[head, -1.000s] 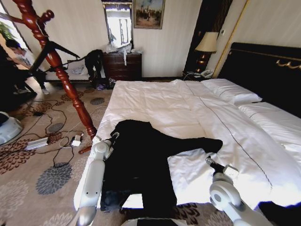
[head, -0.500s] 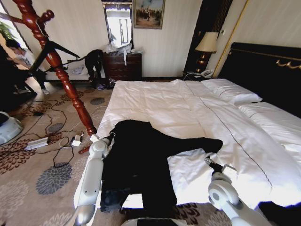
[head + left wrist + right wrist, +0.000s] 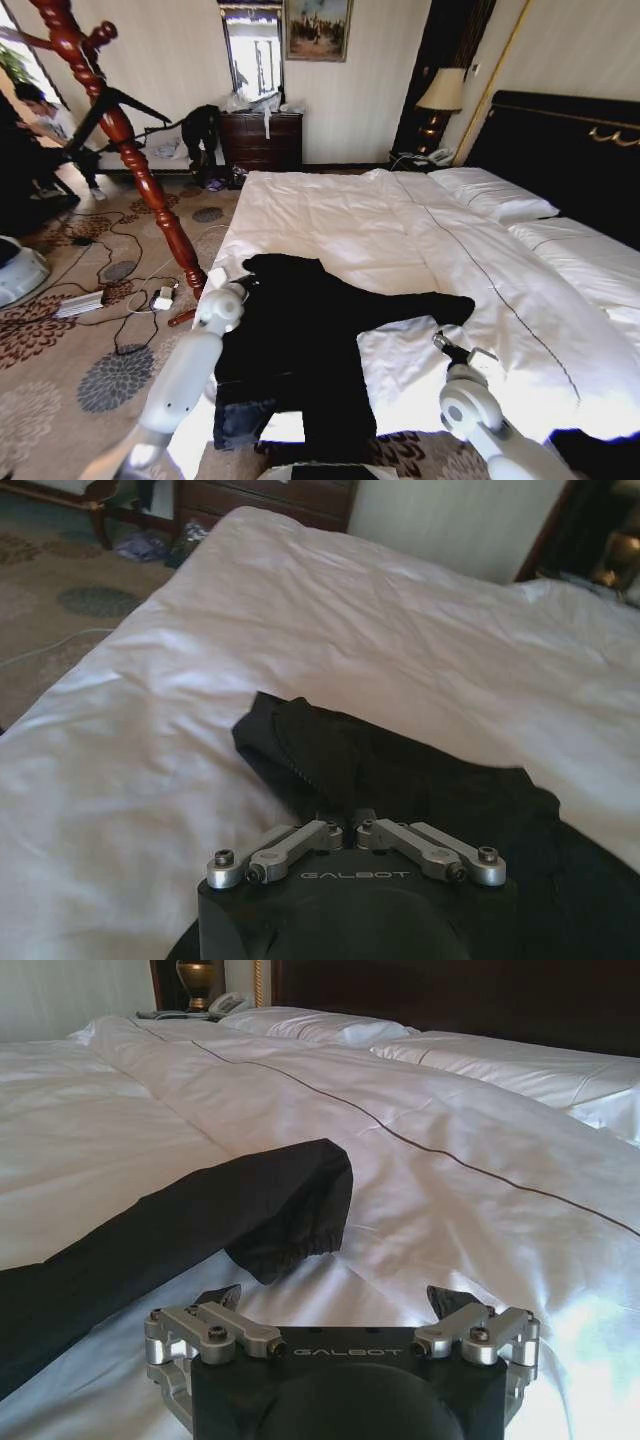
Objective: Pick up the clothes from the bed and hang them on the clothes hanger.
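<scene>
Clothes (image 3: 300, 340): one black long-sleeved jacket, lying flat on the bed (image 3: 340, 215) near its foot-end corner, at about 6 o'clock in the head view. One sleeve runs out toward 3 o'clock; its elastic cuff (image 3: 300, 1245) lies on the white duvet, short of the thin dark seam line (image 3: 400, 1140).

Left gripper (image 3: 352, 832) is at the jacket's collar end, roughly 9 o'clock of the garment in the head view. Linkage folded in, fingers closed together, tips on the black fabric. Can't confirm whether they pinch any cloth.

Right gripper (image 3: 340, 1305) is low over the duvet just short of the cuff, around 4 o'clock in the head view. Fingers spread wide, nothing between them, not touching the sleeve.

Red-brown turned wooden stand (image 3: 125, 140) leans at about 10 o'clock, on the carpet off the bed's side. Pillows (image 3: 495, 195) and black headboard (image 3: 560, 150) at 2 o'clock.
</scene>
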